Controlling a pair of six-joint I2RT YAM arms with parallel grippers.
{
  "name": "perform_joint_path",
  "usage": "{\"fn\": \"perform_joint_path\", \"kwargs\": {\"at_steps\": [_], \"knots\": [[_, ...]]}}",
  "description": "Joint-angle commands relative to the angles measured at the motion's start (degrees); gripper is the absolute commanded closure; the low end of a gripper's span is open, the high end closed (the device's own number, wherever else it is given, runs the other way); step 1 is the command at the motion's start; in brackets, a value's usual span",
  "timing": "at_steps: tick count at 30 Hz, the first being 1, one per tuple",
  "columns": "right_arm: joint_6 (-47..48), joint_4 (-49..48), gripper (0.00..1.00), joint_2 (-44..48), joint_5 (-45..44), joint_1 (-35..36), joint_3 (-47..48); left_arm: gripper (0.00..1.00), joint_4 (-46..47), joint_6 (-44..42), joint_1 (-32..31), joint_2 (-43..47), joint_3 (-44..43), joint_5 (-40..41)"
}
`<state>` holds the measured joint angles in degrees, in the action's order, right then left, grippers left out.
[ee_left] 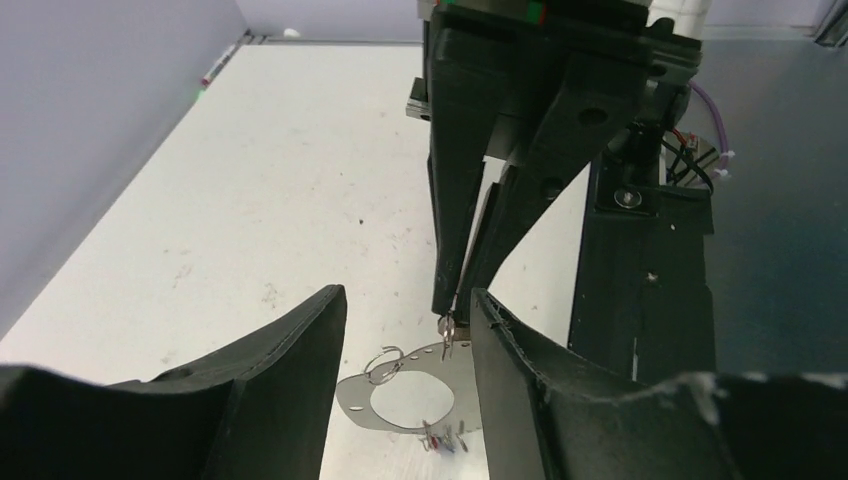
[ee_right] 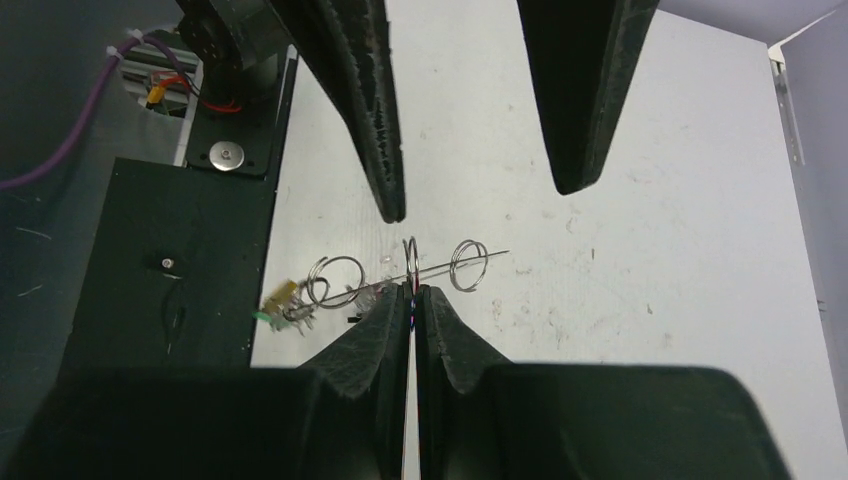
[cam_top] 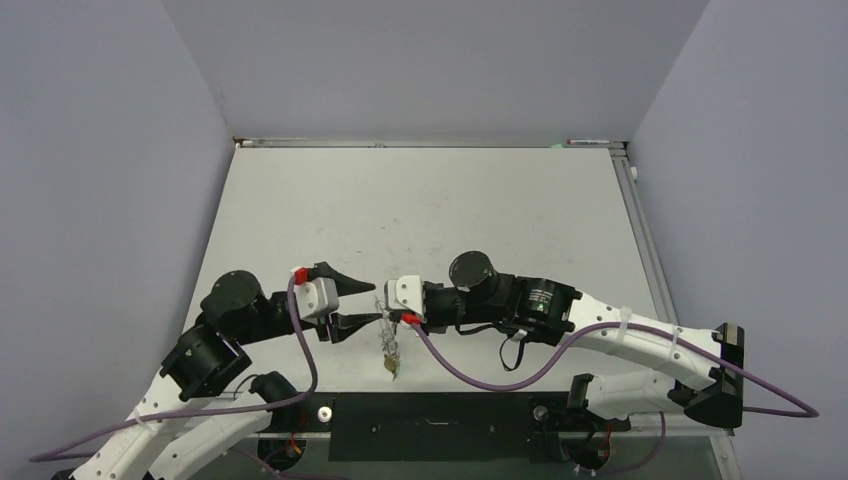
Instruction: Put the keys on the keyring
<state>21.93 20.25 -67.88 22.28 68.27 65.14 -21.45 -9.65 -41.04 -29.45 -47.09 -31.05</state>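
The keyring (ee_left: 352,395), a thin grey loop with a wide hole, hangs above the table and shows edge-on in the right wrist view (ee_right: 440,268). My right gripper (ee_right: 412,293) is shut on its upper rim, where a small wire ring (ee_left: 447,330) sits. Another small wire ring (ee_left: 385,362) hangs through its left side. Keys (ee_left: 445,438) with red and blue heads dangle from its lower rim, and a yellow and green one (ee_right: 285,305) hangs further down. My left gripper (ee_left: 408,295) is open, both fingertips just short of the keyring, touching nothing.
The white table (cam_top: 420,210) is walled at the left, back and right. A black base plate (cam_top: 430,425) runs along the near edge between the arm bases. A purple cable (cam_top: 480,375) loops under the right arm.
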Motion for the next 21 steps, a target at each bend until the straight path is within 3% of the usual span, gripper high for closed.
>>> {"fn": "perform_joint_path", "kwargs": {"at_steps": [1, 7, 21], "knots": [[1.29, -1.94, 0.95, 0.22, -3.91, 0.65, 2.87, 0.55, -14.3, -5.37, -3.98, -4.19, -6.7, 5.26], [1.62, -1.68, 0.95, 0.27, -4.16, 1.49, 3.17, 0.61, -19.41, -8.36, -8.41, -8.3, -8.74, 7.41], [1.7, -1.55, 0.95, 0.53, -3.91, 2.01, 2.88, 0.76, -16.28, -9.76, -8.96, -10.43, -8.72, 8.75]]}}
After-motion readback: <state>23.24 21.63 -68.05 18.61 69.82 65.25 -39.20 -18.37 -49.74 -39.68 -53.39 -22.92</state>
